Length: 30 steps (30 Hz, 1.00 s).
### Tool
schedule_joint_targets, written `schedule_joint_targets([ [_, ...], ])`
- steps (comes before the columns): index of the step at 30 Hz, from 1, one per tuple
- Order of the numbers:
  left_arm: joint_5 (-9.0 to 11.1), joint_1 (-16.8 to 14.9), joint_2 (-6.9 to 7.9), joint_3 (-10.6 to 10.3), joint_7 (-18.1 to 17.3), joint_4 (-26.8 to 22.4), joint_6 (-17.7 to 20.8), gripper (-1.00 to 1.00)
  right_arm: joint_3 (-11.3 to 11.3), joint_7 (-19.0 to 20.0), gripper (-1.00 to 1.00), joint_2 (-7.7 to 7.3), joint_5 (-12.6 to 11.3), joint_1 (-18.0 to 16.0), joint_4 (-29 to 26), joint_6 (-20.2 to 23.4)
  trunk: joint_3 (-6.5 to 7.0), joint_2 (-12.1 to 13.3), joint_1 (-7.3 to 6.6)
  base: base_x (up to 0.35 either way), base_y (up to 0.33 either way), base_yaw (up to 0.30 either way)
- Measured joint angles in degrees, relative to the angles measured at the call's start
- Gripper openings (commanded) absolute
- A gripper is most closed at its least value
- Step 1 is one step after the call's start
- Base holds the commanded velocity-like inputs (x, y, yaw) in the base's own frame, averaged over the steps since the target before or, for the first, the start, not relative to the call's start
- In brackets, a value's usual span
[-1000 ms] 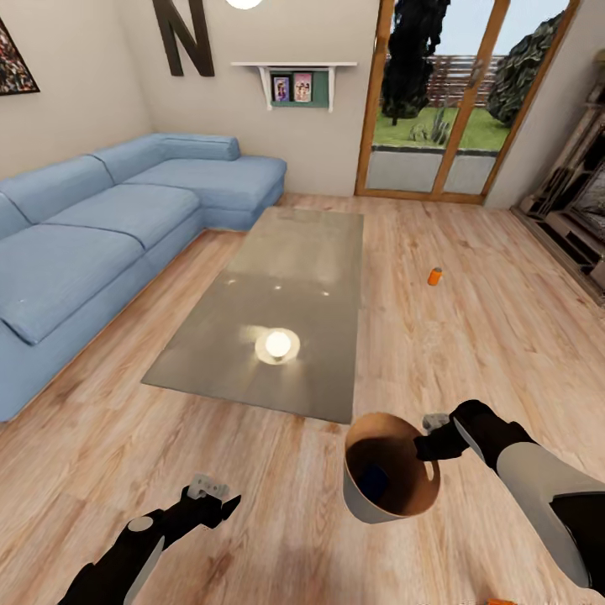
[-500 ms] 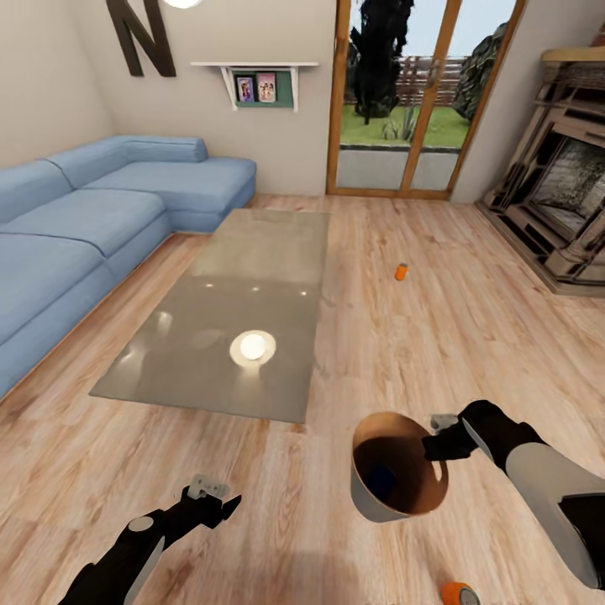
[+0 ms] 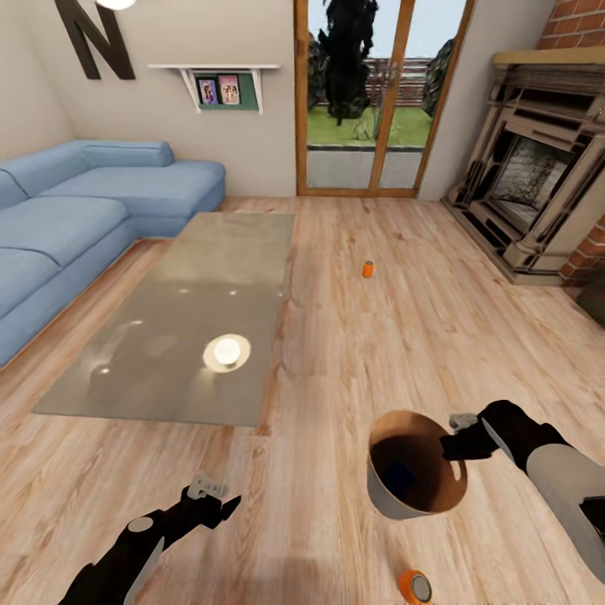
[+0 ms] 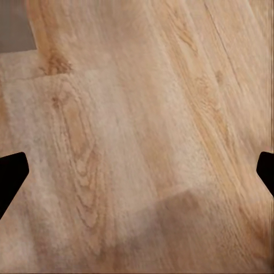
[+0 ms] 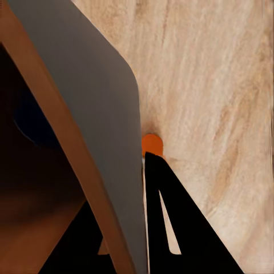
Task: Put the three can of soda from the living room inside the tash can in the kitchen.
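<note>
Head view: the right gripper [image 3: 460, 433] pinches the trash can [image 3: 418, 475] by its rim, carried above the floor [image 3: 353, 353]. One soda can [image 3: 415, 586] lies just beside it, another [image 3: 368, 269] farther off to the right of the low table. Left wrist view: the left gripper [image 4: 137, 171] hangs spread, empty. Right wrist view: fingers [image 5: 165, 217] straddle the bin wall. The collecting step is in hand; next, the left gripper needs lowering onto the near can.

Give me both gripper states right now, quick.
Left gripper: open, holding nothing, above the light wooden floor.
Right gripper: closed on the rim of the grey tapered bucket with coppery inside.
</note>
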Motion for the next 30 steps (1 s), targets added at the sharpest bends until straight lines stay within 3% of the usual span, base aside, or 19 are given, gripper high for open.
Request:
schedule_joint_targets([
  [4, -0.02, 0.01, 0.0, 0.02, 0.04, 0.0, -0.01, 1.0, 0.35, -0.12, -1.0, -0.76, 1.06, 0.0, -0.06, -0.6, 0.24, 0.0, 0.0, 0.0, -0.291, -0.163],
  [9, -0.02, 0.0, -0.02, -0.02, 0.07, 0.01, -0.04, 1.0, 0.26, -0.17, -1.0, -0.92, 0.34, 0.01, -0.08, -0.66, 0.53, 0.0, 0.0, 0.0, -0.291, -0.131],
  [14, 0.0, 0.02, 0.0, -0.03, 0.12, 0.0, -0.11, 1.0, -0.13, -2.04, -1.0, -1.13, -0.13, 1.2, -0.02, -5.04, 0.62, 0.0, 0.0, 0.0, -0.291, -0.028],
  [17, 0.0, 0.02, -0.02, -0.03, 0.12, 0.0, -0.12, 1.0, 0.36, -2.44, -1.0, -1.43, 0.76, 1.56, 0.07, -5.81, 0.62, 0.0, 0.0, 0.0, -0.291, -0.006],
  [21, 0.05, 0.06, 0.0, -0.03, 0.15, 0.0, -0.13, 1.0, -0.26, -2.63, -1.0, -2.75, -0.35, 3.58, 0.12, -7.04, 0.63, 0.0, 0.0, 0.0, -0.291, -0.002],
  [23, 0.05, 0.06, 0.0, -0.03, 0.15, -0.01, -0.12, 1.0, 0.45, -2.71, -1.0, -3.3, 1.02, 4.74, 0.2, -8.94, 0.62, 0.0, 0.0, 0.0, -0.291, -0.001],
  [25, 0.05, 0.07, -0.04, -0.03, 0.15, -0.01, -0.13, 1.0, -0.34, -2.54, -1.0, -3.78, 0.45, 6.24, 0.23, -11.06, 0.63, 0.0, 0.0, 0.0, -0.291, 0.0],
  [27, 0.06, 0.03, -0.07, -0.03, 0.16, 0.04, -0.15, 1.0, -2.68, -2.38, -1.0, -4.08, -0.01, 7.18, 0.18, -12.61, 0.63, 0.0, 0.0, 0.0, -0.291, 0.0],
  [30, 0.06, 0.05, -0.08, -0.03, 0.16, 0.07, -0.16, 1.0, -3.75, -2.18, -1.0, -4.2, -0.11, 7.62, 0.2, -13.26, 0.63, 0.0, 0.0, 0.0, -0.291, 0.0],
])
